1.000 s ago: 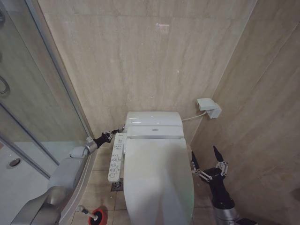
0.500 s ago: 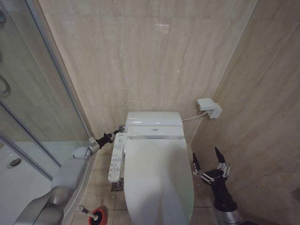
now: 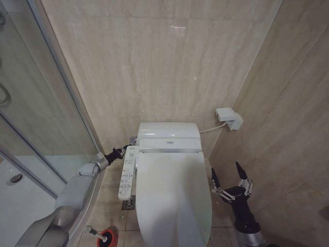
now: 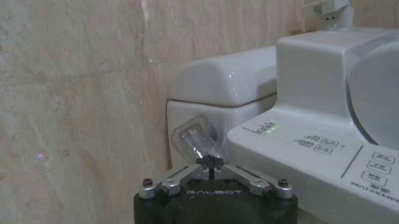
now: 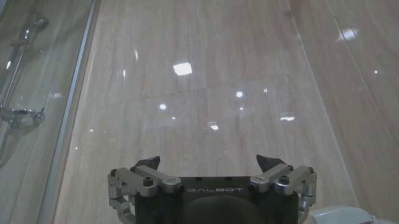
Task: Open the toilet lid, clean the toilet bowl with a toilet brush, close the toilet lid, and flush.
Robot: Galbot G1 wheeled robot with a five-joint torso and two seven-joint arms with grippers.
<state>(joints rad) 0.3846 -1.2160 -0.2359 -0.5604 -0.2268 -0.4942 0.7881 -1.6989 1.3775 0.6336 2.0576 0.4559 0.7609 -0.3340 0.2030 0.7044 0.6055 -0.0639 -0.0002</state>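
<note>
Beige marble-look tiles are closing us in on the far side and the right, with a glass shower screen (image 3: 36,103) on the left. We are looking down at the toilet lid (image 3: 174,200), which is lying shut over the toilet bowl (image 3: 154,234), so the flush looks like the step in hand. The chrome flush lever (image 4: 198,140) on the cistern's left side is a stiff, glossy, likely slippery stub — we judge it is better pushed from above near its free end than pinched. Our left gripper (image 4: 210,163) is sitting right at that lever, jaws drawn together to a point touching or nearly touching it, with nothing clamped between them. Our right gripper (image 3: 229,177) is waiting near the bowl's right side, spread wide and empty. The toilet brush (image 3: 95,232) is resting in its red holder (image 3: 106,237) on the floor, near left.
</note>
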